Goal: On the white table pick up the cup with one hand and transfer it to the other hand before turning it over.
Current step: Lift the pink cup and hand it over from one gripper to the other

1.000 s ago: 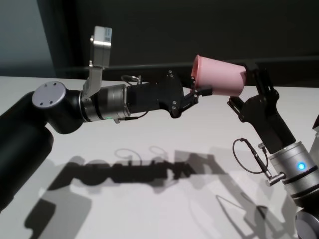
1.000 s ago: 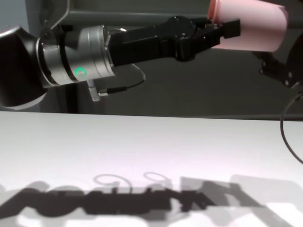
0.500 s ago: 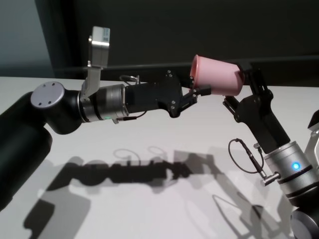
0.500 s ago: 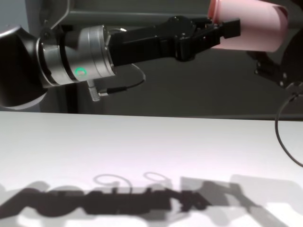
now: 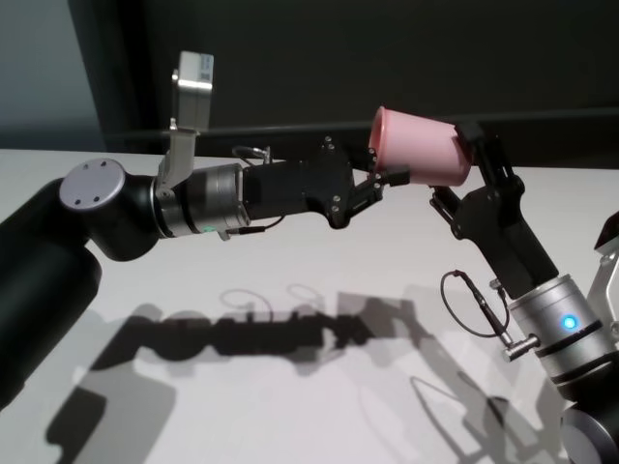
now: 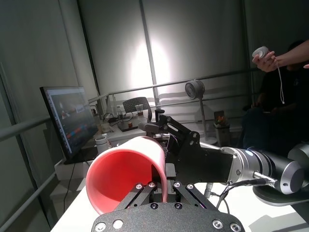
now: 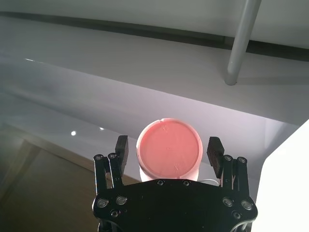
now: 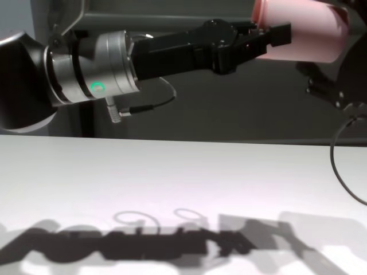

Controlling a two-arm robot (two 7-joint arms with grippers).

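Note:
The pale-pink cup [image 5: 423, 145] hangs on its side high above the white table [image 5: 116, 280]. My left gripper [image 5: 387, 177] is shut on the cup's rim, one finger inside the mouth and one outside; the left wrist view shows the pinch [image 6: 161, 181] on the cup [image 6: 126, 169]. My right gripper [image 5: 456, 166] is open and straddles the cup's flat base. In the right wrist view the base [image 7: 169, 151] sits between the fingers [image 7: 121, 150], with a small gap on each side. The chest view shows the cup [image 8: 304, 31] and the left gripper [image 8: 269, 37].
Only the arms' shadows lie on the table [image 8: 172, 172] below. A dark wall stands behind. In the left wrist view a monitor [image 6: 67, 116] is off to the left and a seated person [image 6: 280, 96] is far off behind my right arm.
My right gripper has moved in toward the cup and now has its fingers on either side of the base. The left gripper and the cup have not moved.

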